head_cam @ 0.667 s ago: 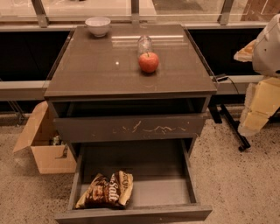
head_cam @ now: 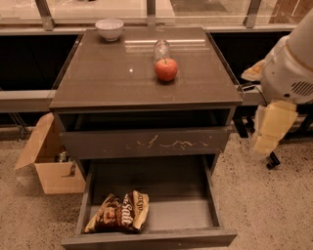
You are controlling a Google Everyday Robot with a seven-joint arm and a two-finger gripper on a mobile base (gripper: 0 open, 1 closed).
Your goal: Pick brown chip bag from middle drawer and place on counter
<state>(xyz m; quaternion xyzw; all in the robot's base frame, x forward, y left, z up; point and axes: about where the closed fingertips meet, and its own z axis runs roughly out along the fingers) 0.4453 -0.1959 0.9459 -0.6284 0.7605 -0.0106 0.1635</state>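
Observation:
The brown chip bag [head_cam: 119,213] lies crumpled in the front left corner of the open middle drawer [head_cam: 195,215], white "Salt" lettering facing up. The drawer is pulled far out below the drawer with a scratched front [head_cam: 146,142]. The counter [head_cam: 112,73] is the glossy top of the cabinet. My arm [head_cam: 288,68] hangs at the right edge of the view, beside the cabinet. My gripper [head_cam: 271,131] is the pale cream part pointing down, level with the scratched drawer, well right of and above the bag. It holds nothing that I can see.
On the counter stand a red apple [head_cam: 166,69], a clear glass jar [head_cam: 162,49] just behind it, and a white bowl [head_cam: 109,28] at the back left. An open cardboard box [head_cam: 51,163] sits on the floor left of the cabinet. A window ledge [head_cam: 98,10] runs behind.
My arm and gripper have moved a little left and down, closer to the cabinet's right side. The bag, drawers and counter items have not moved.

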